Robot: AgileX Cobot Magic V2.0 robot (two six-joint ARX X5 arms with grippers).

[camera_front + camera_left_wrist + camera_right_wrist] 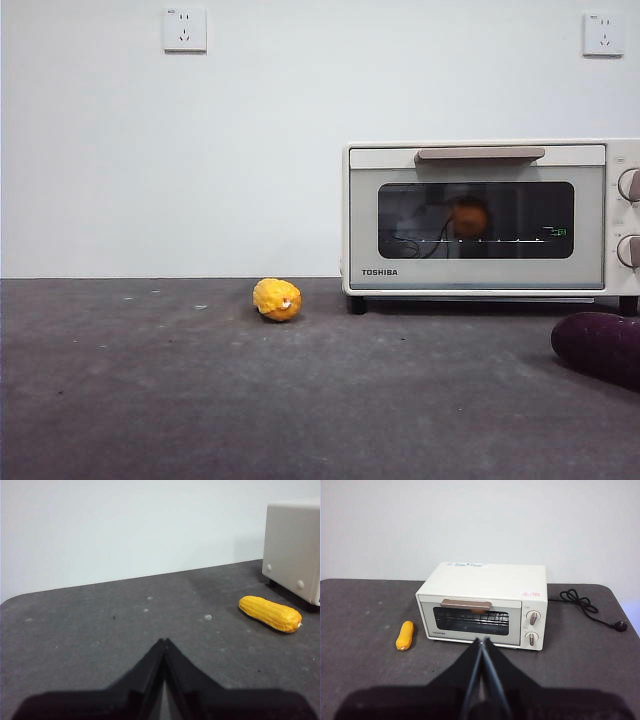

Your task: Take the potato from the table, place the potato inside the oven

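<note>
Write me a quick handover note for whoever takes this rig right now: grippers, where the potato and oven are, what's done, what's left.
Left gripper: shut, empty, above the table.
Right gripper: shut, empty, facing the oven.
Potato: visible through the glass, on the rack inside the oven; door closed.
Corn cob and a dark purple vegetable lie on the table.
Done: potato is in.
Left: apparently nothing.

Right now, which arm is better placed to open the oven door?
Right, probably: the right tool points squarely at the oven front and handle, while the left tool sees only the oven's side wall, beyond the corn.
</note>
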